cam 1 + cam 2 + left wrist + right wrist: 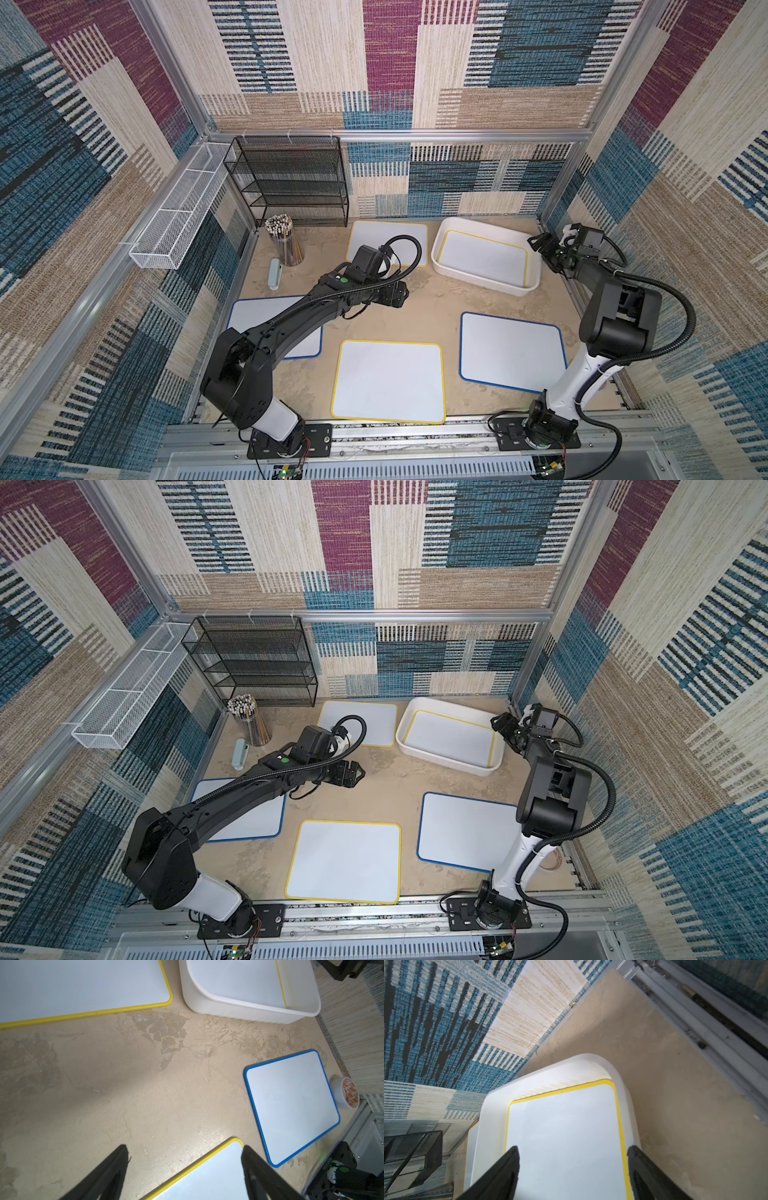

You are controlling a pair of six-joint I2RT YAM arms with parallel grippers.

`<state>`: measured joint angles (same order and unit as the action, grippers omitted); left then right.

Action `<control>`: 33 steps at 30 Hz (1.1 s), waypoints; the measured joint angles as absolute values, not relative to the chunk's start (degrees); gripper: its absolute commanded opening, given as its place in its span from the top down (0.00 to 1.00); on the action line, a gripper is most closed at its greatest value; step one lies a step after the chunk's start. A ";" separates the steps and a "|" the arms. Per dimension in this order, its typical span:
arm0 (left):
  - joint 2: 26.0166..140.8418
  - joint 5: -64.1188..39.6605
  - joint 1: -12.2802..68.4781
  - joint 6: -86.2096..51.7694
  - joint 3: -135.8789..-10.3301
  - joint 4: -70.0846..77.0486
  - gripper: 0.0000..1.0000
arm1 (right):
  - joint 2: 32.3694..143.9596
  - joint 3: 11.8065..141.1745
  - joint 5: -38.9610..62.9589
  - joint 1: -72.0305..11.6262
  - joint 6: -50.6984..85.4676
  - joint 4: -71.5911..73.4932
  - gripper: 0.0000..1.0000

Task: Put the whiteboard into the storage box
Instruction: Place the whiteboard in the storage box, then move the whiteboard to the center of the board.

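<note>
The yellow-edged whiteboard [484,259] lies flat inside the storage box [478,280], at about 1 o'clock on the table [432,307]. The right gripper [573,1151] hovers above the box's 3 o'clock end, fingers wide apart and gripping nothing. The left gripper [358,773] hangs over mid-table, fingers likewise apart and empty. Loose on the table lie a far yellow board [370,237] at 12, a right blue board [513,351] at 4, a near yellow board [388,380] at 6 and a left blue board [253,316] at 8. A pencil cup [284,245] stands at 10, in front of the black mesh rack [291,183].

Yellow-edged whiteboard [484,259] lies flat inside white storage box [478,277], back right
</note>
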<state>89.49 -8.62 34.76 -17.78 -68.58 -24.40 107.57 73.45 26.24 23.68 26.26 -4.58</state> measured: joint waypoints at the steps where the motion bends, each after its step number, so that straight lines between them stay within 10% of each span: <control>1: 89.93 -8.10 34.76 -18.11 -68.71 -24.93 0.13 | 107.18 73.34 25.04 23.55 26.11 -4.67 0.07; 17: 90.28 -3.62 39.03 -44.40 -65.30 -40.32 0.09 | 90.13 66.02 1.32 1.10 22.20 -5.41 0.00; 33: 90.08 -1.30 46.87 -69.10 -56.66 -38.37 0.09 | 67.96 51.22 -0.43 -13.80 21.63 -5.19 0.00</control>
